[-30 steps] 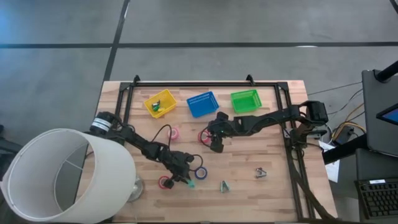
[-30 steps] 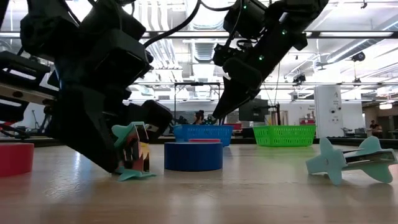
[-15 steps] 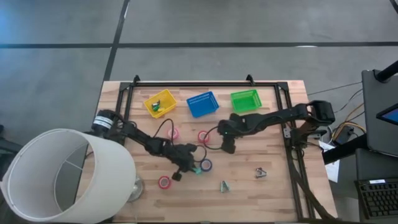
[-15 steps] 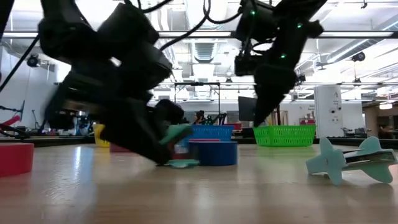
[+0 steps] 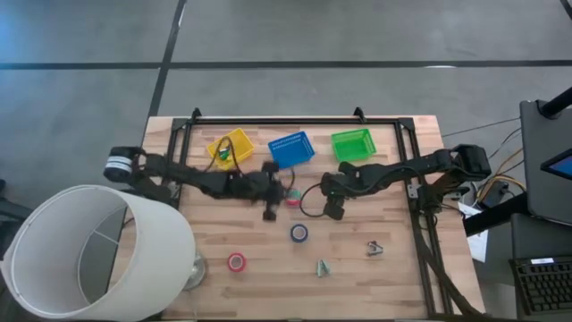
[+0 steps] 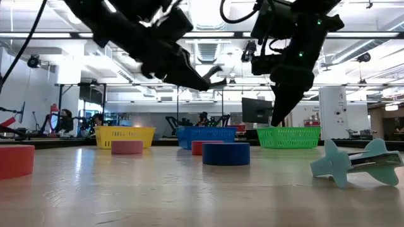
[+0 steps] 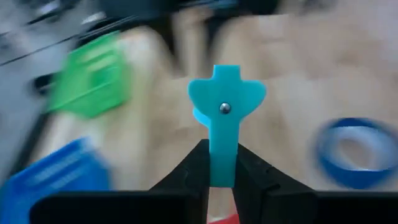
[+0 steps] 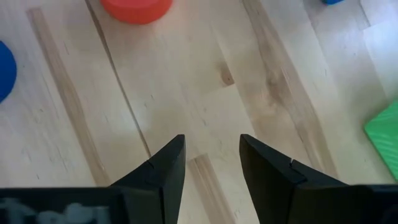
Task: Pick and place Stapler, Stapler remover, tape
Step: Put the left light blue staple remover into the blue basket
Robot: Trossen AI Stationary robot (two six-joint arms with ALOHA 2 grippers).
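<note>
My left gripper (image 5: 279, 193) is shut on a teal staple remover (image 7: 221, 121) and holds it in the air over the table's middle, near the blue basket (image 5: 291, 149). My right gripper (image 8: 211, 149) hangs open over bare wood just to its right, touching nothing. A blue tape (image 5: 298, 233) and a red tape (image 5: 236, 261) lie flat on the table nearer the front. Another red tape (image 5: 292, 199) lies by the left gripper. A second teal staple remover (image 5: 322, 266) and a grey one (image 5: 374, 248) lie at the front right. The stapler is out of view. My left gripper pinches the staple remover's narrow stem (image 7: 222, 167) between its two fingers (image 7: 200, 168). The wide winged end (image 7: 226, 93) sticks out past the fingertips. The fingers slant downward, toward the table's right. The remover is lifted clear of the table (image 6: 213, 70).
A yellow basket (image 5: 230, 148) holding a small green thing, the blue basket and a green basket (image 5: 352, 145) stand in a row at the back. A pink tape (image 6: 127, 147) lies behind. A big white shade (image 5: 89, 255) covers the front left corner. A black frame (image 5: 295, 119) edges the table.
My left gripper has lifted the teal staple remover off the table near the front and carried it up and toward the far edge, tipping from steeply down to a gentler downward slant. The blue tape has slid a little to the right. My right gripper has shifted right and tipped further down.
</note>
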